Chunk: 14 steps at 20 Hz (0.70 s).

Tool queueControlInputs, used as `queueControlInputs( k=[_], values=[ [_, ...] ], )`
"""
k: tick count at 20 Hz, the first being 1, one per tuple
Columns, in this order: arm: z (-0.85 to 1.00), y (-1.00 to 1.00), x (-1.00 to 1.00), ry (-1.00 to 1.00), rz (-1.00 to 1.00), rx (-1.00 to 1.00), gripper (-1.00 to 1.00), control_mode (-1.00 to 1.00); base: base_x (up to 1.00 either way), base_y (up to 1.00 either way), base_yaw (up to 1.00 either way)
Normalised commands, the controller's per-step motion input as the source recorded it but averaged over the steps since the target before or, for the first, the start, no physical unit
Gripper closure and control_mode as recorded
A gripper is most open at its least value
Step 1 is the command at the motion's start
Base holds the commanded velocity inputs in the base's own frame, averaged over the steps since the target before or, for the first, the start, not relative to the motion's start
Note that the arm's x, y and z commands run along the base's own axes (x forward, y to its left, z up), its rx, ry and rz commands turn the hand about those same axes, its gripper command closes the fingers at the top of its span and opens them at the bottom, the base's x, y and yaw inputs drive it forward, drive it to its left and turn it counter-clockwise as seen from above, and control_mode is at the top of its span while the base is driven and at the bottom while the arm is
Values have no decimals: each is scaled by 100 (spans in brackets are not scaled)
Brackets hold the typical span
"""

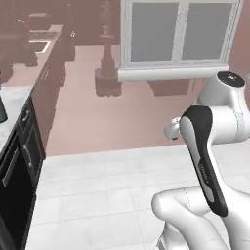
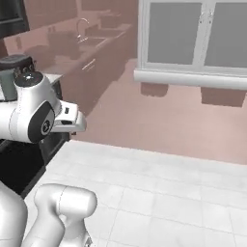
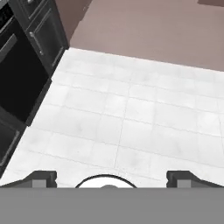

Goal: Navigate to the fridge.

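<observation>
Above the white tiled floor hangs the two-finger hand, fingers apart, holding nothing, tucked in for driving. No silver fridge yet; black cabinets stand left.

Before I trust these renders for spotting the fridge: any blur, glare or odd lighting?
Left base view: soft and slightly blurred, window flat grey, no glare, far counter dim. Right base view: same softness, sink area murky. Hand view: sharper floor tiles, even light, faint mottling, no hard shadows; claw tips spread.
</observation>
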Motion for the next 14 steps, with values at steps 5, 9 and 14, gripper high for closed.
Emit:
queueControlInputs(
  k=[5, 9, 14],
  values=[
    [0, 0, 0, 0, 0, 0, -100, 100, 0, 0, -96],
    [0, 0, 0, 0, 0, 0, -100, 100, 0, 0, -96],
    [0, 0, 0, 0, 0, 0, -100, 100, 0, 0, -95]
  ],
)
